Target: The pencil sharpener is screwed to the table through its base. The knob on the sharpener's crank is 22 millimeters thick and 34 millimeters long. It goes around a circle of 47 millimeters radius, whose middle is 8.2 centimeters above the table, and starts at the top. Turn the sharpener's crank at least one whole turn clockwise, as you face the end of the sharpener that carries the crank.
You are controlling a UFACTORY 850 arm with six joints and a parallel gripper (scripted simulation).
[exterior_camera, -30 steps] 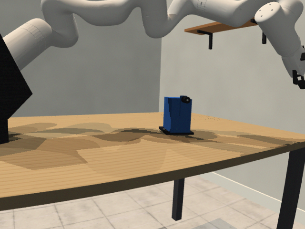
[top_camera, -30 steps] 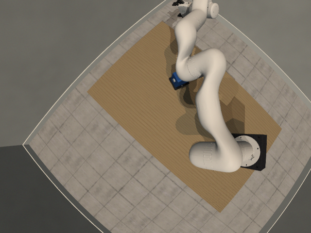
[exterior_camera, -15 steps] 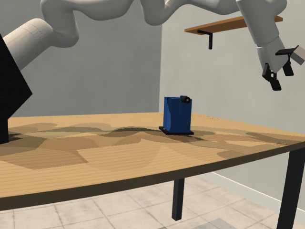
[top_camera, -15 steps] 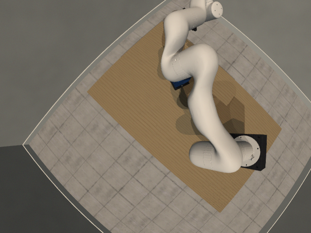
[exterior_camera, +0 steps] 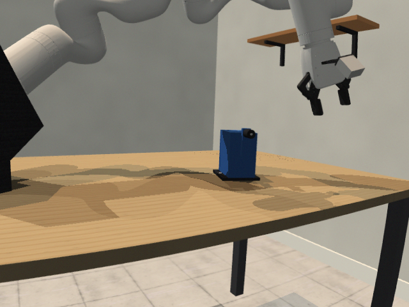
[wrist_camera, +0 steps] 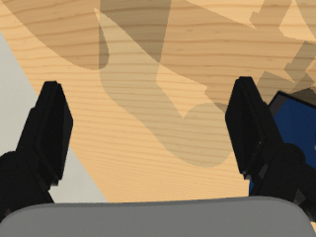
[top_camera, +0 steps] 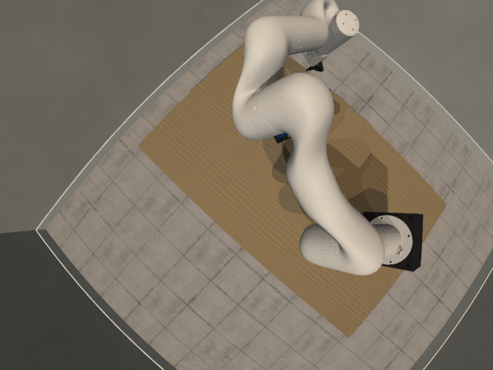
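1. The gripper [exterior_camera: 328,100] hangs in the air with its two black fingers spread wide and nothing between them.
2. It points downward, well above the table [exterior_camera: 165,211] and off to one side of the pencil sharpener [exterior_camera: 237,154], near the table's long edge on the exterior camera's side.
3. In the wrist view the fingers frame bare wood grain crossed by shadows. A strip of pale floor [wrist_camera: 14,93] shows at the left, and a corner of the blue sharpener [wrist_camera: 299,125] peeks out behind the right-hand finger.
4. The pencil sharpener is a blue upright box on a thin black base [exterior_camera: 220,174], standing on the wooden table, well apart from the gripper.
5. Its crank knob [exterior_camera: 248,133], small, dark and round, sits at the top of the box on the side nearest the gripper.
6. From overhead, the white arm [top_camera: 310,167] snakes across the table and hides nearly all of the sharpener; only a small blue sliver [top_camera: 280,137] shows beneath it.
7. The arm rises from a black base plate [top_camera: 416,223] at the opposite end of the table.
8. A wooden wall shelf [exterior_camera: 280,35] on black brackets is mounted behind the gripper.
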